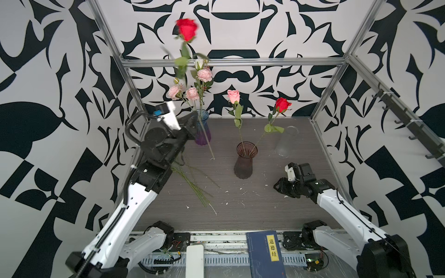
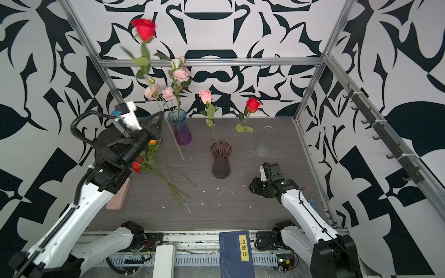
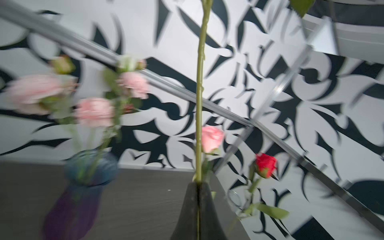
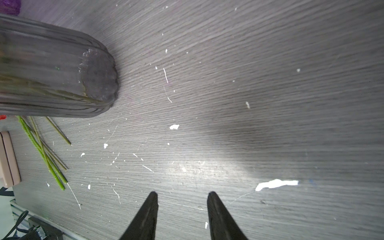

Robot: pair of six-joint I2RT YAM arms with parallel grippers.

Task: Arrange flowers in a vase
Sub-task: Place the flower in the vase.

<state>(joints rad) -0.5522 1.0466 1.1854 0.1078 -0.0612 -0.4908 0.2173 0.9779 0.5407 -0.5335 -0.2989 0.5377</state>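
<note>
My left gripper (image 1: pixel 192 120) (image 3: pixel 198 185) is shut on the green stem (image 3: pixel 200 83) of a red rose (image 1: pixel 186 29) (image 2: pixel 144 29), held upright high over the table's left back. Just behind it stands a blue-purple vase (image 1: pixel 202 127) (image 2: pixel 181 128) with ruffled pink flowers (image 1: pixel 204 74). A brown vase (image 1: pixel 244 160) (image 2: pixel 221 160) at the middle holds a pink rose (image 1: pixel 233 96) and a red rose (image 1: pixel 283 104). An empty clear vase (image 1: pixel 286 142) stands to its right. Loose flowers (image 2: pixel 154 158) lie under the left arm. My right gripper (image 1: pixel 277 186) (image 4: pixel 180 194) hovers open and empty over bare table.
A pink block (image 2: pixel 119 195) lies at the table's left edge. A blue book (image 1: pixel 265 255) and a white box (image 1: pixel 194 261) sit in front of the table. Metal frame posts (image 1: pixel 327 91) ring the table; a hook rail (image 1: pixel 404 120) runs along the right wall.
</note>
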